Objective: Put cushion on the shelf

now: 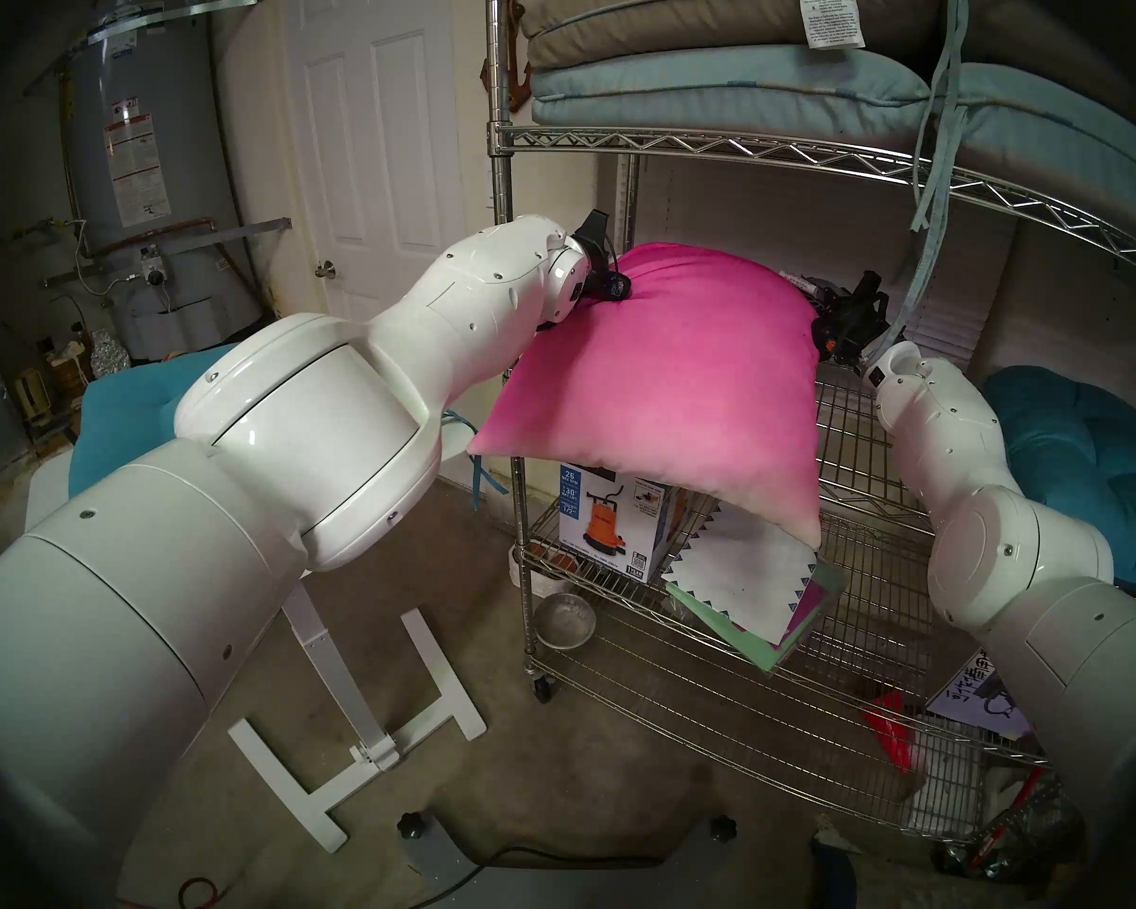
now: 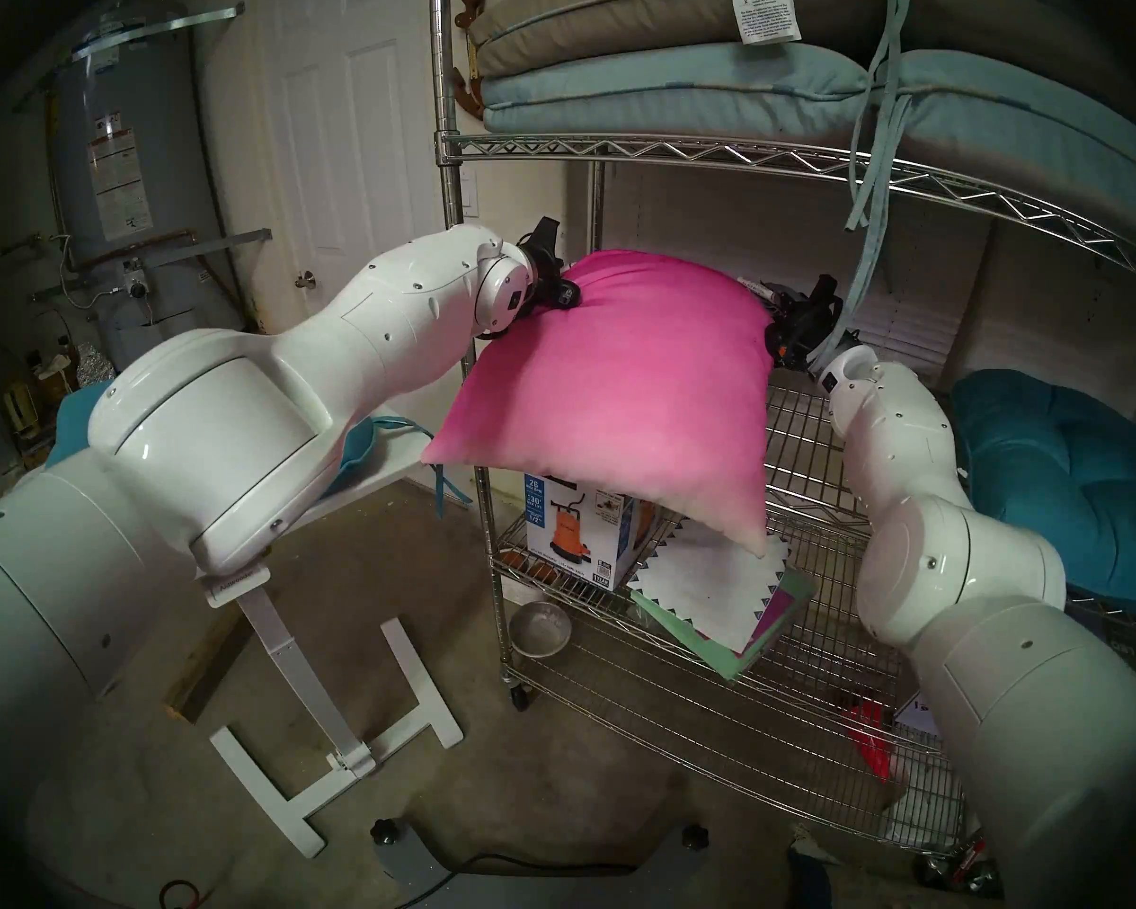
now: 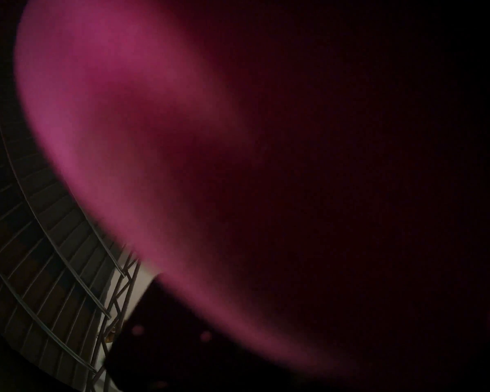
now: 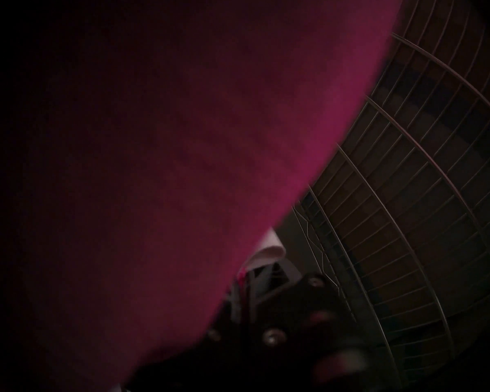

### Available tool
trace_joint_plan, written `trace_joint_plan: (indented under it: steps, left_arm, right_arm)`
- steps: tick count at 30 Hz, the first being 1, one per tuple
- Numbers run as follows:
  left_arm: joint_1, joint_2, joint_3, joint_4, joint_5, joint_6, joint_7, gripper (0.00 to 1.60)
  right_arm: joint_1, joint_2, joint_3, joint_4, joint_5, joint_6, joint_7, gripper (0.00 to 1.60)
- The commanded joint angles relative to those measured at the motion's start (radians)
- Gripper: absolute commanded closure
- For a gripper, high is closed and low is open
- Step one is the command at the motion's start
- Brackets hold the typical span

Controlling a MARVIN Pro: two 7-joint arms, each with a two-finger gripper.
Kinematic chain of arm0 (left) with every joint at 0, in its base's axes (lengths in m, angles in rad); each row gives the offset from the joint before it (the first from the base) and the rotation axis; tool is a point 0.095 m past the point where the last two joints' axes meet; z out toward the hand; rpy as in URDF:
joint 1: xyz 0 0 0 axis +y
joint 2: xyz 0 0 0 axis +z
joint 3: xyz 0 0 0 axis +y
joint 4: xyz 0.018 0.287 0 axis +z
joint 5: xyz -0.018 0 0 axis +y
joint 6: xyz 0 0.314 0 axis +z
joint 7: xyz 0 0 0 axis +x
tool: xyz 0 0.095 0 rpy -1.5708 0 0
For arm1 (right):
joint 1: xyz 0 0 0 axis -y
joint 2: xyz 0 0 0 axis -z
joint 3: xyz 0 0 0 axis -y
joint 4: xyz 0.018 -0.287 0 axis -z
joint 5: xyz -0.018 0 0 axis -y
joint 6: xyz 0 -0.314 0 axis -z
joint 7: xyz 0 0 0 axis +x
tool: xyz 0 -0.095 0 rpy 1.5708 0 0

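Observation:
The cushion (image 1: 657, 389) (image 2: 611, 396) shows its pink-to-white faded face and hangs tilted at the middle tier of the chrome wire shelf (image 1: 867, 429) (image 2: 808, 429). Its upper edge is inside the rack, and its pale lower corner droops past the tier's front. My left gripper (image 1: 618, 288) (image 2: 565, 292) is shut on the upper left corner. My right gripper (image 1: 821, 337) (image 2: 775, 340) is shut on the upper right edge, its fingertips hidden in the fabric. Both wrist views are dark, filled by the cushion (image 3: 111, 114) (image 4: 181, 156) with wire grid beside it.
Flat taupe and pale-blue pads (image 1: 716, 81) fill the tier above, their ties dangling at the right. Below sit a pump box (image 1: 608, 527), papers (image 1: 742, 580) and a metal bowl (image 1: 565, 619). A white tilting table (image 1: 329, 658) stands at the left. Teal cushions (image 1: 1090, 455) lie at the right.

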Motion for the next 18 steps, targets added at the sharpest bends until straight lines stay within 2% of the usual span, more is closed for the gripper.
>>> trace_joint_plan:
  steps: [1, 14, 15, 16, 17, 18]
  left_arm:
    - [-0.02, -0.026, 0.017, 0.001, 0.02, 0.004, 0.022, 1.6]
    - [-0.026, -0.046, 0.051, 0.019, 0.052, 0.007, 0.04, 1.6]
    - [-0.027, -0.048, 0.054, 0.02, 0.055, 0.006, 0.041, 0.0]
    - [-0.028, -0.051, 0.054, 0.02, 0.055, 0.008, 0.043, 0.0]
    - [-0.029, -0.053, 0.056, 0.02, 0.057, 0.009, 0.048, 0.0]
    - [-0.03, -0.057, 0.056, 0.019, 0.059, 0.012, 0.055, 0.0]
  right_arm:
    - [0.027, 0.018, 0.005, 0.006, -0.003, 0.014, -0.006, 1.6]
    - [0.023, 0.032, 0.016, 0.03, -0.025, 0.019, -0.009, 1.6]
    - [0.022, 0.033, 0.017, 0.032, -0.027, 0.019, -0.009, 1.6]
    - [0.021, 0.034, 0.017, 0.034, -0.028, 0.019, -0.009, 1.51]
    - [0.021, 0.034, 0.019, 0.036, -0.029, 0.02, -0.011, 0.1]
    - [0.022, 0.033, 0.019, 0.038, -0.031, 0.022, -0.011, 0.0]
